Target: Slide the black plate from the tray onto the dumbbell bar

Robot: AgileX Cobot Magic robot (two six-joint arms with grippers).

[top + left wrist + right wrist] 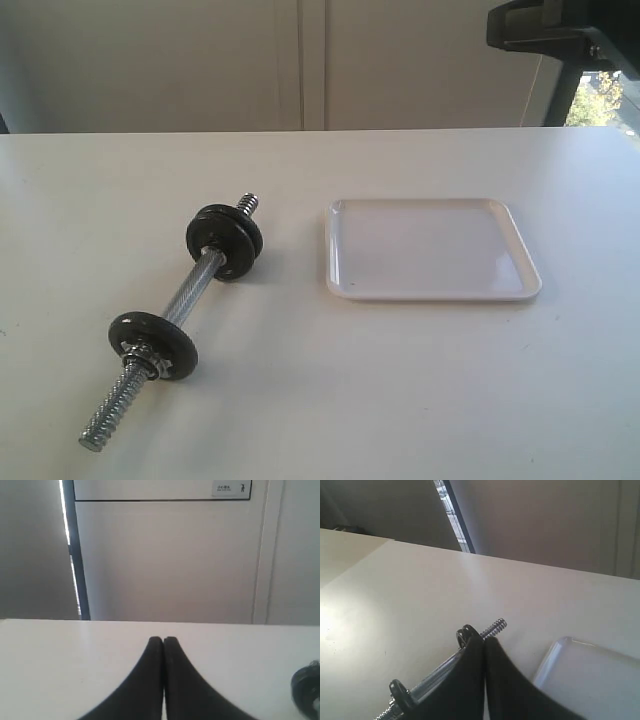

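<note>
The dumbbell bar [195,282] lies at a slant on the white table, left of the tray. Two black plates sit on it, one near the far end [224,241] and one toward the near end [153,345]. The white tray [430,290] holds nothing. Only my right gripper shows in the exterior view. My left gripper [163,640] is shut and empty over bare table, with the rim of a black plate [306,686] at the picture's edge. My right gripper [484,641] is shut and empty, above and apart from the bar [495,627], a plate [465,635] and the tray [590,675].
My right gripper hangs at the upper right of the exterior view. Pale wall panels [300,60] stand behind the table's far edge. The bar's near threaded end [105,420] points toward the table's front left.
</note>
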